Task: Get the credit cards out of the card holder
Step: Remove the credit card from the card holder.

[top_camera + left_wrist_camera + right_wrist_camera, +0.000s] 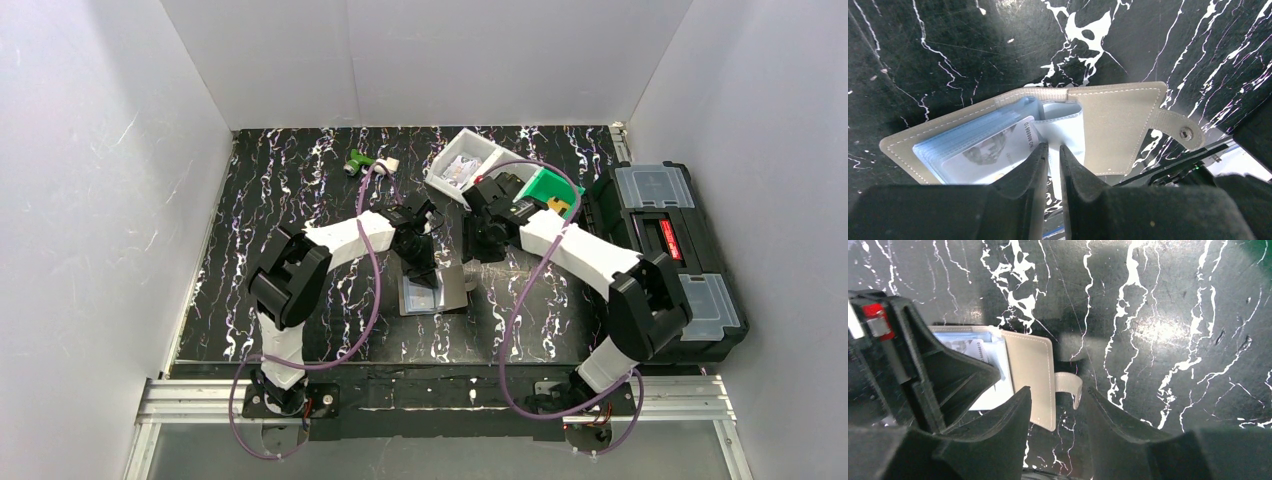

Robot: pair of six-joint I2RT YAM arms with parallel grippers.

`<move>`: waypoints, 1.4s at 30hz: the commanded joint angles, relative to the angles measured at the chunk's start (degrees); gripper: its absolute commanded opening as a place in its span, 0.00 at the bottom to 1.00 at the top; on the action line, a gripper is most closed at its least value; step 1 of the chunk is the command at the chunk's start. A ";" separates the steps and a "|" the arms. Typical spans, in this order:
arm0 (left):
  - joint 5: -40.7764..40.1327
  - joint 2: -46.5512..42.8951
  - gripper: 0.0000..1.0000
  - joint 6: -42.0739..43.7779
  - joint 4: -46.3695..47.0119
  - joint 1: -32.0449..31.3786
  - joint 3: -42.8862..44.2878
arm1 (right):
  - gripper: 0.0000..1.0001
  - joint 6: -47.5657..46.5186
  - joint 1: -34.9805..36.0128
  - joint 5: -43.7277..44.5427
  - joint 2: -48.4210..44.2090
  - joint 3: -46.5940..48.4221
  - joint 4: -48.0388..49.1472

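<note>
Open card holder [1118, 125] lies flat on the desk [948, 50], long axis crosswise, directly under the left hand [1050, 147], pinched onto its sleeve [1068, 125] beside a credit card [993, 150]; the right hand [1057, 392], spread wide, hovers over its strap [1068, 382].

The card holder [1118, 125] lies open and flat on the black white-veined table [948, 50], grey inside, its strap with a metal snap [1184, 132] sticking out to the right. The left half carries a stack of bluish clear pockets [968, 132] with a pale printed card [993, 150] on top, showing a faint portrait and a row of digits. The left gripper [1053, 148] comes in from the bottom edge, its dark fingers [1023, 170] nearly together and apparently pinching the pale sleeve [1068, 125] at the fold
</note>
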 commanded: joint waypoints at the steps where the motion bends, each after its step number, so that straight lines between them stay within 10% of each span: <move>1: 2.12 -0.03 0.14 -0.70 0.30 -0.97 2.02 | 0.53 -1.26 -0.21 0.15 -3.85 1.79 -2.49; 23: 9.96 1.33 0.14 -3.86 0.33 -1.66 3.73 | 0.53 -1.51 -0.06 -18.34 -3.02 -12.83 12.94; 42: 6.38 -3.20 0.16 -2.68 -2.87 -1.19 2.88 | 0.39 0.28 -0.12 -15.46 10.57 -10.90 16.14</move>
